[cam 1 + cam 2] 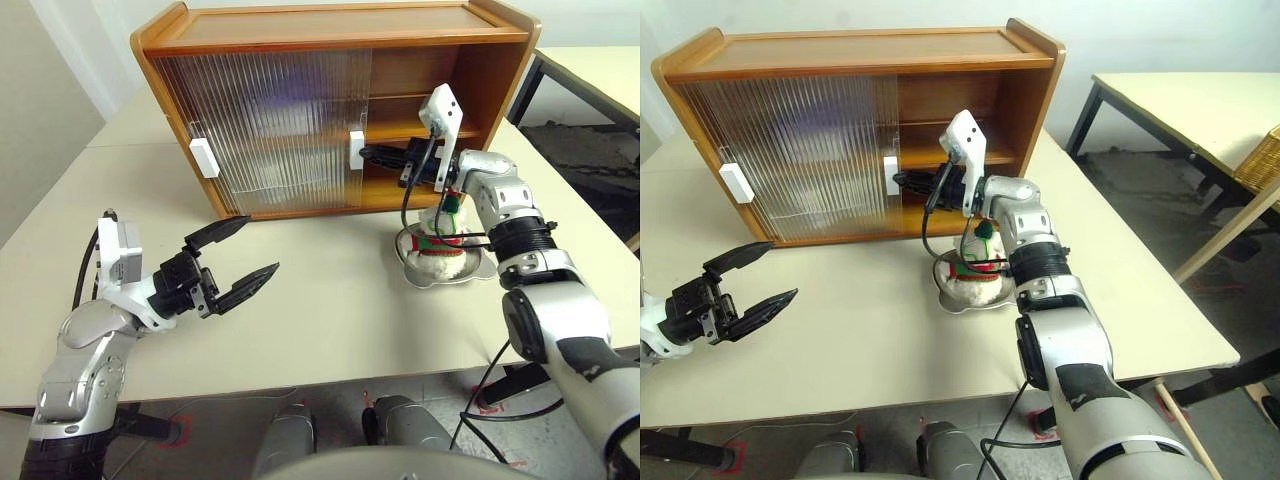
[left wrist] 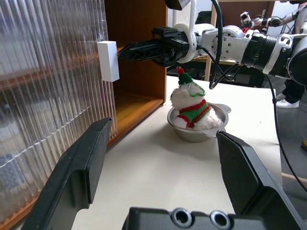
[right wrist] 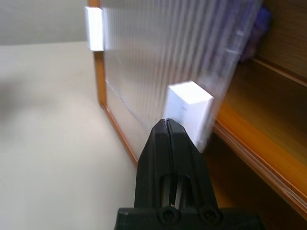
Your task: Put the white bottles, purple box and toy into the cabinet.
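**Inspector:** Location of the toy (image 1: 441, 232)?

**Assistant:** It sits upright in a shiny metal bowl (image 1: 408, 270) on the worktop (image 1: 330, 310), just in front of the open right half of the cabinet (image 1: 330, 30). It is not yet inside. A lavender shape shows faintly behind the ribbed sliding door (image 1: 265, 130); I cannot say for certain that it is the purple box. I cannot see any white bottles.

**Inspector:** State of the fingers?

**Assistant:** The right gripper (image 3: 167, 122) has its fingers pressed fully together, holding nothing, the tips at the door's white handle (image 3: 188, 111). Whether they touch it I cannot tell. The left gripper (image 1: 235, 262) hovers above the worktop, well apart from the toy, fingers spread wide and empty.

**Inspector:** Handling assessment of the toy?

**Assistant:** By appearance, light, soft and compressible plush. It should be neither fragile nor slippery, since the fluffy pile offers good friction. It will likely deform under pressure, so a firm closure is needed. The bowl looks smooth and loose on the worktop and may slide or lift with a careless pull.

**Inspector:** Recommended hold?

**Assistant:** Across the banded red-and-green midsection (image 2: 194, 110), above the bowl rim, where the body is fullest. The thin pointed cap (image 2: 187, 79) would probably fold and let the toy swing.
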Motion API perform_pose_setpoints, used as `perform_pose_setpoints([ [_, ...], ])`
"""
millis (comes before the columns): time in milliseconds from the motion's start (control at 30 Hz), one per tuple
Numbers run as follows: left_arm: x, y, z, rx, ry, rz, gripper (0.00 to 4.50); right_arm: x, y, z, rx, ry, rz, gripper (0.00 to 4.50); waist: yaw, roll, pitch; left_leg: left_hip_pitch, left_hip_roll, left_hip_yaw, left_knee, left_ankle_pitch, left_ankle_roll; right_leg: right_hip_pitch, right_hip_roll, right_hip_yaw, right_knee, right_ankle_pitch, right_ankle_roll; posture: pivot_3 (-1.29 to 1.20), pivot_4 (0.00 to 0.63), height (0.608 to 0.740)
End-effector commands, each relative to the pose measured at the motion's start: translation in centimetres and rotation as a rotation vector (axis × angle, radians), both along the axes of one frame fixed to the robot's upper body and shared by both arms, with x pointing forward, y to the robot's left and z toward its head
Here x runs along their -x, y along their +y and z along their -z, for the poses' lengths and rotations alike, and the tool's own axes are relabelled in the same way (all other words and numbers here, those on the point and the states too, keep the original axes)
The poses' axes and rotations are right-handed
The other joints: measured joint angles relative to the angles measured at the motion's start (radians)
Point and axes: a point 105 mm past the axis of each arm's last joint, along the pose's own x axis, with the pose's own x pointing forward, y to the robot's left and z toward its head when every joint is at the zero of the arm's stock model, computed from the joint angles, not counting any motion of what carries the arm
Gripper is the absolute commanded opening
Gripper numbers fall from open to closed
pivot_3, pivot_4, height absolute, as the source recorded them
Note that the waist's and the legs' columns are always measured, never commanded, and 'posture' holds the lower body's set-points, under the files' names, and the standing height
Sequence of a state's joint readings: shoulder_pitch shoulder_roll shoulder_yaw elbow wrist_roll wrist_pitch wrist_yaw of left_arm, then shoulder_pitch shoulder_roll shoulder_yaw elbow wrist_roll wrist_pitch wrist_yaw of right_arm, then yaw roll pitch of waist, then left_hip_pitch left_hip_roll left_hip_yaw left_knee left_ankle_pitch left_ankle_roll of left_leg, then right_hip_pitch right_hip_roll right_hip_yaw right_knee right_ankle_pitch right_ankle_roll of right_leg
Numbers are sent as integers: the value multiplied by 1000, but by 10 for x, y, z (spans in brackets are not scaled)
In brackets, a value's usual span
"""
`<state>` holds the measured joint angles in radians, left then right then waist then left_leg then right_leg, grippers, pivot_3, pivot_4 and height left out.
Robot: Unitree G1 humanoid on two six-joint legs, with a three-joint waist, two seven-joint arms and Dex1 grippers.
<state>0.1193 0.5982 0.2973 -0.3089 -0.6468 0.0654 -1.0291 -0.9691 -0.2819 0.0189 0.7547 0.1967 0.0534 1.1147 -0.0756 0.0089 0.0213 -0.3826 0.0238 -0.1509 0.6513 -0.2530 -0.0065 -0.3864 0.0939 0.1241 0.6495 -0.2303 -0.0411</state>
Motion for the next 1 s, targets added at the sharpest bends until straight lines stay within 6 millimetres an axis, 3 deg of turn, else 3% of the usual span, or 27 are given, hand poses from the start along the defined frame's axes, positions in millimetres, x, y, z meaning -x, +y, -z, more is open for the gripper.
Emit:
perform_pose_setpoints([
  [33, 0, -2, 3, -7, 3, 5, 4500, 3, 0, -3, -8, 2, -20, 30, 0, 0, 0, 0, 0, 0, 0, 0, 0, 0, 0, 0, 0, 0, 0, -101, 20, 740],
  [467, -2, -3, 6, -13, 6, 14, 4500, -1, -24, 2, 45, 9, 42, 30, -2, 0, 0, 0, 0, 1, 0, 0, 0, 0, 0, 0, 0, -1, 0, -108, 23, 740],
  [1000, 1, -1, 4, -8, -11, 5, 4500, 2, 16, -3, 4, -25, -11, 30, -4, 0, 0, 0, 0, 0, -1, 0, 0, 0, -1, 0, 0, -1, 0, -89, 21, 740],
])
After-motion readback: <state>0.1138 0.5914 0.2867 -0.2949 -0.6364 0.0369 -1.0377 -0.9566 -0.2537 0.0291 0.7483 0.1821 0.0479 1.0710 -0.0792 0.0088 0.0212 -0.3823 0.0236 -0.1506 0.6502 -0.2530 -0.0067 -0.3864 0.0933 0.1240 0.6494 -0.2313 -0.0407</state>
